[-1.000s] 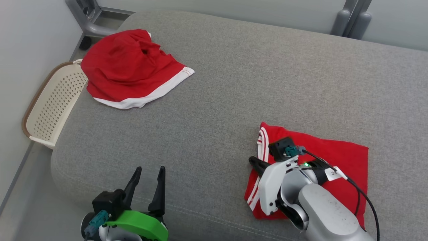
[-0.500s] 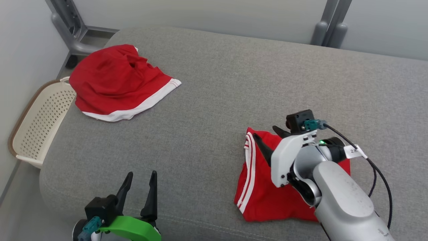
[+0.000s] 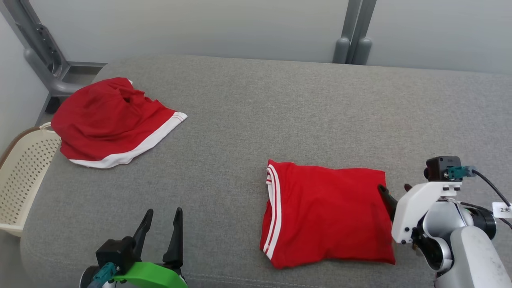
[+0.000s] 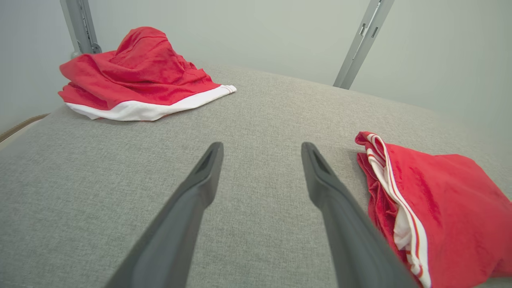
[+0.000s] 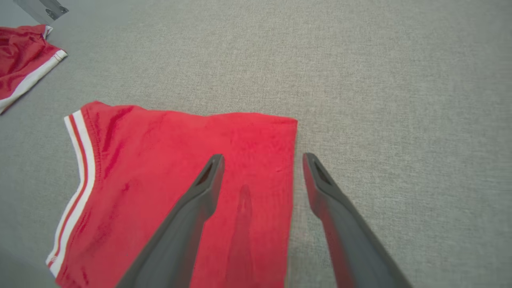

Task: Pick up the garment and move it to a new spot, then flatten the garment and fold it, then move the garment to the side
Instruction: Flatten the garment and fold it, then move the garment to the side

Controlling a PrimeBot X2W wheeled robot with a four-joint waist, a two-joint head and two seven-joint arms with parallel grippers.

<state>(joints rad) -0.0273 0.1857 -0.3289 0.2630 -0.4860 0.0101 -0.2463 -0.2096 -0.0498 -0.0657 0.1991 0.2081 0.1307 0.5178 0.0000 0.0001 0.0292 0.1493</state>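
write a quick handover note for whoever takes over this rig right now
Left gripper: open, empty, over the grey fabric surface.
Right gripper: open, empty, at the right edge of the folded red garment with white stripes.
Done: that garment lies flat and folded, front right.
To do: possibly shifting it aside; a crumpled red garment with a white hem sits far left by the cream perforated basket, unfolded.

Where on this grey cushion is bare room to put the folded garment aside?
Free: the broad cushion stretch behind the folded garment, and the middle between it and the crumpled garment. Crowded: the far left corner, and the near edge by the left tool and right tool.
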